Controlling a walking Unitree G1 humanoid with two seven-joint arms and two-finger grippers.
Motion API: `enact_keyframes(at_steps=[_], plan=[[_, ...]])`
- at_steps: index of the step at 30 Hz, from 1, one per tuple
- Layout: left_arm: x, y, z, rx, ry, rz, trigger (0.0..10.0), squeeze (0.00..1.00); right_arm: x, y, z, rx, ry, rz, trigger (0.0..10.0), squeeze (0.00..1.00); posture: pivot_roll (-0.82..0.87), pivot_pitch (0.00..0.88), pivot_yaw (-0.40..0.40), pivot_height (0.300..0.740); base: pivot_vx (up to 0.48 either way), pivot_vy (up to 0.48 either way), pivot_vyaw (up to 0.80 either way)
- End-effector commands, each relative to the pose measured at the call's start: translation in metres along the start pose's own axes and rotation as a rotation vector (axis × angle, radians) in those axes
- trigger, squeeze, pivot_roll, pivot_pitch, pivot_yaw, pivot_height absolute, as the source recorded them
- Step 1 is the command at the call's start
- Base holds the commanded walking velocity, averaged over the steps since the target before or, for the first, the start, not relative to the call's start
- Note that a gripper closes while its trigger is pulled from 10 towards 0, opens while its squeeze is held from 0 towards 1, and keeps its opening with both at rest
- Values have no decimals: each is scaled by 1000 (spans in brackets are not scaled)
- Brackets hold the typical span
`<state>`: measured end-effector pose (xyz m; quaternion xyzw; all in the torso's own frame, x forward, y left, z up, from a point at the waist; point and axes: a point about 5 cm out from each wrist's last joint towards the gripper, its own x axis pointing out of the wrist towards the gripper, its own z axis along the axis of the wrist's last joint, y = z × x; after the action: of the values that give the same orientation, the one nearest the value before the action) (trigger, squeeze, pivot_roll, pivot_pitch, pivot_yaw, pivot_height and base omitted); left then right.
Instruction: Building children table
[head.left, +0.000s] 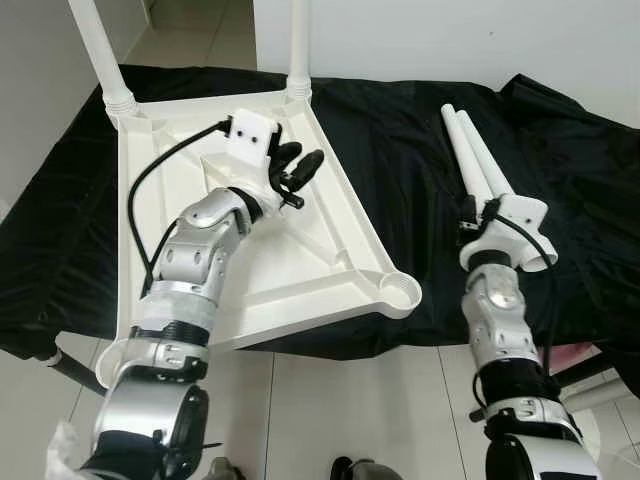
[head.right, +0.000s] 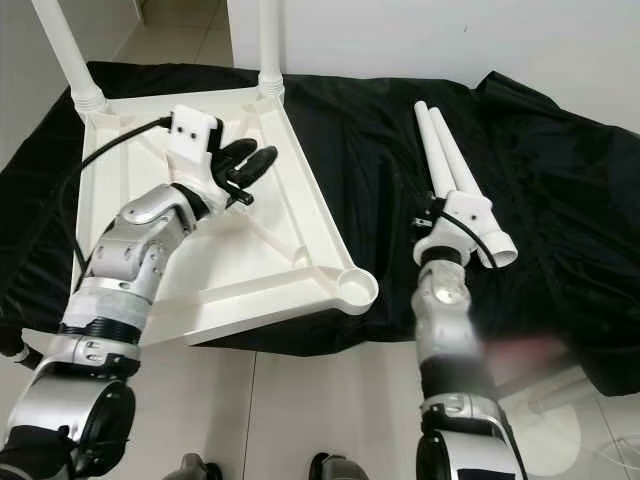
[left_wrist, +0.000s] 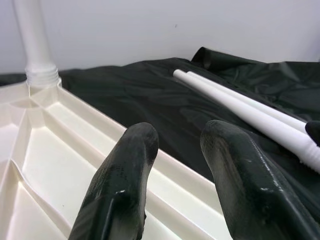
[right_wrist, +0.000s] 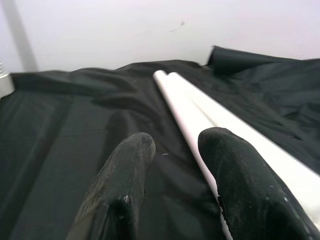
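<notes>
Left eye view: we're looking down at the upturned white tabletop (head.left: 300, 270) lying on a black cloth (head.left: 400, 130), with two legs already standing in its far corner sockets.
Step in hand: we're reckoning it's leg fitting, half done; the near corner socket (head.left: 400, 292) is sitting empty.
Left gripper (head.left: 296, 172): we're hovering it over the tabletop's ribbed underside, fingers apart, gripping nothing.
Right gripper (right_wrist: 175, 185): we're reaching it toward the two loose legs (head.left: 478, 165) lying side by side on the cloth; fingers spread, one maybe brushing the nearer leg, hard to tell from the wrist view.
Next move: we're guessing the right gripper needs to straddle one leg, close, lift it, and line its end up with the empty socket.
</notes>
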<state>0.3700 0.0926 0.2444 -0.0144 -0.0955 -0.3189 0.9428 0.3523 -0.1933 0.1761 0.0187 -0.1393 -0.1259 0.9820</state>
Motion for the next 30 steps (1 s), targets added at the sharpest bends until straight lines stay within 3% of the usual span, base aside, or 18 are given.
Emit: enact_keyframes(at_steps=[1, 11, 17, 20, 28, 29, 30], plan=[[1, 6, 1, 8, -9, 125, 10000, 0, 0, 3, -5, -26, 37, -36, 10000, 0, -73, 151, -50, 740, 0, 0, 0], [0, -2, 0, -4, -57, 168, 10000, 0, 2, -2, -6, -15, 45, -39, 10000, 0, -39, 165, -69, 740, 0, 0, 0], [-2, -18, -6, 8, -70, 116, 10000, 0, 3, -16, -8, -25, 49, -79, 10000, 0, -12, 146, -64, 740, 0, 0, 0], [0, -25, -7, 65, -73, 86, 10000, 0, 4, -27, -12, -24, 64, -114, 10000, 0, -6, 136, -56, 740, 0, 0, 0], [2, -29, -7, 86, -70, 76, 10000, 0, 4, -36, -14, -1, 76, -145, 10000, 0, -11, 128, -51, 740, 0, 0, 0], [2, -30, -9, 90, -68, 78, 10000, 0, 2, -41, -16, 13, 79, -149, 10000, 1000, -10, 124, -45, 740, 0, 0, 0], [3, -32, -11, 97, -62, 80, 10000, 0, 1, -49, -18, 14, 85, -164, 10000, 1000, -5, 122, -42, 740, 0, 0, 0]])
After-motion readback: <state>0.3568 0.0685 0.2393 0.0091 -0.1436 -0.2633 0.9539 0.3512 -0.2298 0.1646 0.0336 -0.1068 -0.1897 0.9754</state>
